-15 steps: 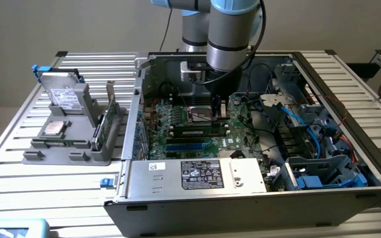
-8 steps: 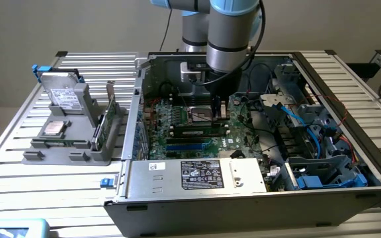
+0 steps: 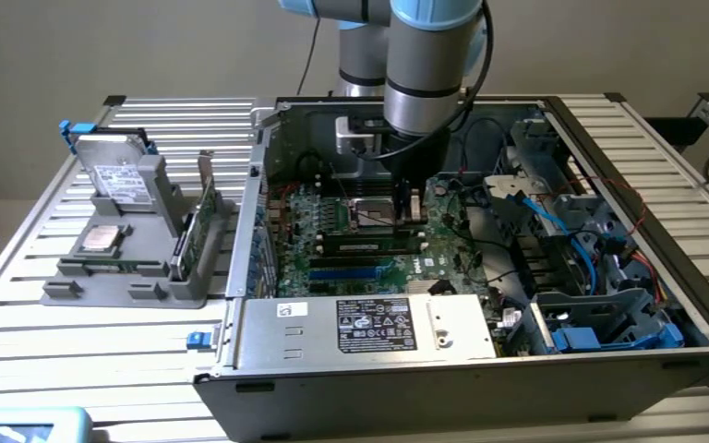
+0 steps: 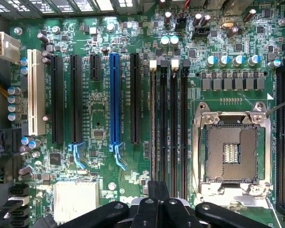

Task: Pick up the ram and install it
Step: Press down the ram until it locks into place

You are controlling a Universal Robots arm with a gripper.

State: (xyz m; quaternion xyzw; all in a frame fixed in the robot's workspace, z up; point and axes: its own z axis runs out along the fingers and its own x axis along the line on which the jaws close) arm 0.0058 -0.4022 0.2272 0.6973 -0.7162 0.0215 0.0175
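At the left of the exterior view, on the slatted tabletop (image 3: 34, 305), stands one grey holder (image 3: 145, 291). It carries one hard drive (image 3: 121, 180) set upright. Just beside this, toward the right, a thin dark stick stands on its long edge; this looks to be the ram (image 3: 186, 245). Next to it stands one green card (image 3: 213, 217) with a metal bracket.

In the middle is one open computer case (image 3: 453, 397) with one silver power supply (image 3: 367, 325) at its lower edge. One arm (image 3: 423, 83) comes down from the top centre into the case. Its tool (image 3: 406, 214) hangs just above the motherboard, beside the processor socket (image 3: 373, 214) and well apart from the ram. At the right inside the case run some blue cables (image 3: 552, 208).

In the wrist view the tool (image 4: 159, 190) is closed, its black fingers pressed together with nothing between them. Four long memory slots (image 4: 164, 123) lie side by side, one holding a memory stick, between the one processor socket (image 4: 231, 151) and the card slots. Among these I count one blue slot (image 4: 114, 99) and one white slot (image 4: 34, 90).
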